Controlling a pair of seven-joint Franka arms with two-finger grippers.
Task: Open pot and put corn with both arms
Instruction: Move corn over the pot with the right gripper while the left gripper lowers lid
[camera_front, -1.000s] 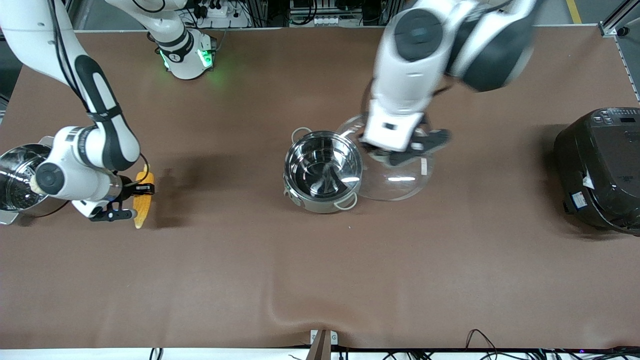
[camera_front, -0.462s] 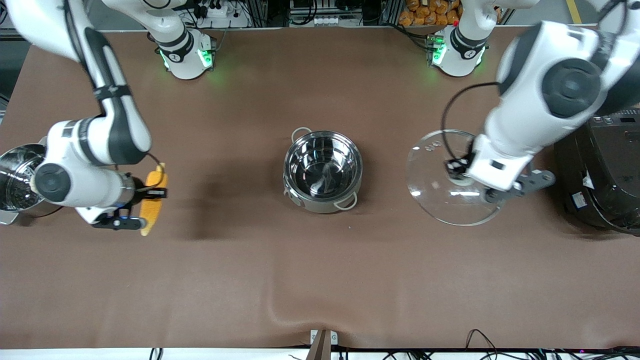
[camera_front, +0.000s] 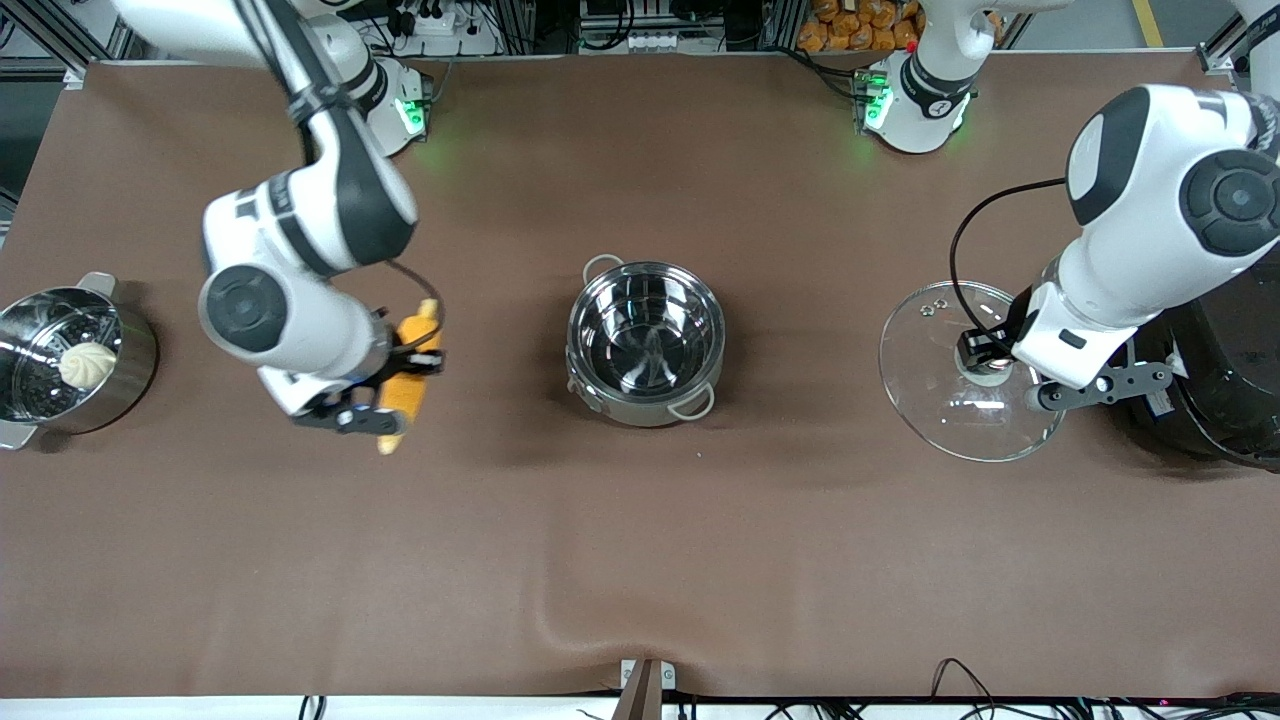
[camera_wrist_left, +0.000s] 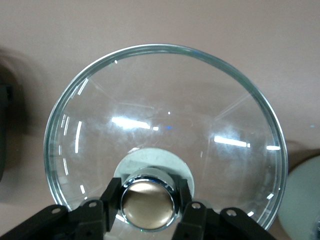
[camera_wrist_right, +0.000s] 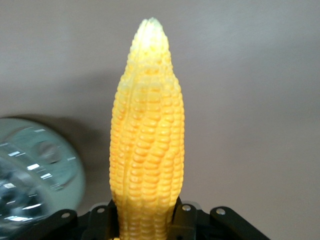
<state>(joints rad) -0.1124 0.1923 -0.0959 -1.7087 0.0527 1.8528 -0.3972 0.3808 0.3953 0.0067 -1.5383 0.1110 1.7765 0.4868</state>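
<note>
The shiny steel pot stands open at the table's middle, with nothing inside. My left gripper is shut on the copper knob of the clear glass lid and holds the lid high over the table beside the rice cooker. The left wrist view shows the lid's dome with my left gripper clamping the knob. My right gripper is shut on the yellow corn, in the air between the steamer pot and the pot. The right wrist view shows the corn held by my right gripper.
A steel steamer pot with a white bun stands at the right arm's end of the table. A large black rice cooker stands at the left arm's end, close to the lid. A fold in the brown cloth lies near the front edge.
My left arm carried the lid from beside the pot toward the rice cooker. My right arm lifted the corn away from the steamer pot and moved it toward the pot.
</note>
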